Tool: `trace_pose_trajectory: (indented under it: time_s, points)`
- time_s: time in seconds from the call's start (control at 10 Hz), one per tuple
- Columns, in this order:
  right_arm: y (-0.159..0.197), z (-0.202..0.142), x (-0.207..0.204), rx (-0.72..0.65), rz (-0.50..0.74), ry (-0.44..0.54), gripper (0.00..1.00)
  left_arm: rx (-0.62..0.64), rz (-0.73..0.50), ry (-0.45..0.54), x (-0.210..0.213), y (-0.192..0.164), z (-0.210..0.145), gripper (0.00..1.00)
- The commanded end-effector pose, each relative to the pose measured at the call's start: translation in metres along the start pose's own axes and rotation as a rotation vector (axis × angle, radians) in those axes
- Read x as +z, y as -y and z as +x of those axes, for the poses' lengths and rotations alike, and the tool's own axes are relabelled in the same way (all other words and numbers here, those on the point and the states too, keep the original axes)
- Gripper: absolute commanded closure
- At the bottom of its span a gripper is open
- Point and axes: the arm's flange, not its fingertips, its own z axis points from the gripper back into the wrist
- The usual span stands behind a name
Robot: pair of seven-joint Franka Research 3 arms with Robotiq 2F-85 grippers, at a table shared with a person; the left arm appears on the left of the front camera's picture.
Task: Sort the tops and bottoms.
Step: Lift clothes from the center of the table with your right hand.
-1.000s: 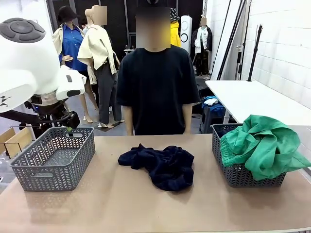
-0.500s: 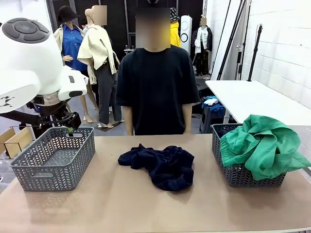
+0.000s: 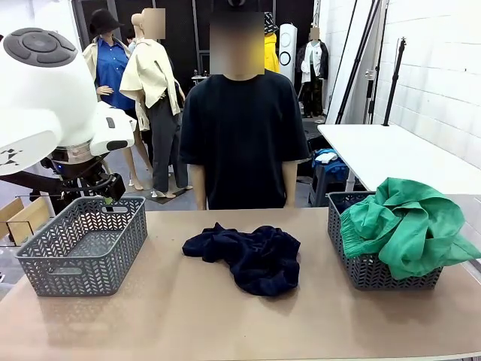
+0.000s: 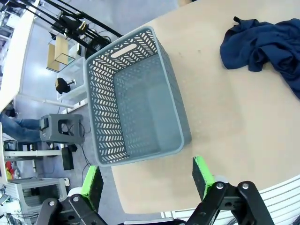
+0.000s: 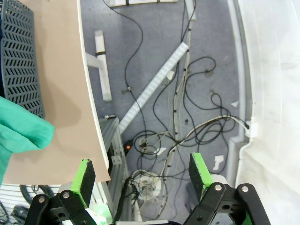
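A: Item one, left arm [image 3: 45, 90]. Change over the last second?

B: A slight shift between one second ago and half a second ago; none since. Its left end effector [image 4: 145, 180] hangs released, nothing between the green pads, above the worktop [image 4: 243, 117] edge beside the empty grey basket [image 4: 136, 98].

A: Item two, right end effector [image 5: 140, 176].

B: Released, jaws wide, nothing held. It looks down past the worktop edge at floor cables, with a corner of the green garment [image 5: 18, 129] at 9 o'clock.

A: Item three, garments.

B: Navy garment [image 3: 248, 256], crumpled, at the worktop's centre, in front of the person [image 3: 240, 135]; unmoved. Green garment heaped in the basket [image 3: 376, 267] at 3 o'clock, spilling over its rim; unmoved. Left basket at 9 o'clock, holding nothing.

A: Meaning for the task?

B: Judged: one piece is sorted, the navy piece is outstanding. The left arm's pause suggests it is poised before a reach toward the centre.
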Motion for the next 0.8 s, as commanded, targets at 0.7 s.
trace_pose_trajectory:
  time_s: [0.7]
  points:
    - [-0.217,0.177,0.204,0.553,0.135,0.368,0.00,0.081,0.040,0.011,0.028,-0.055,-0.003,0.00]
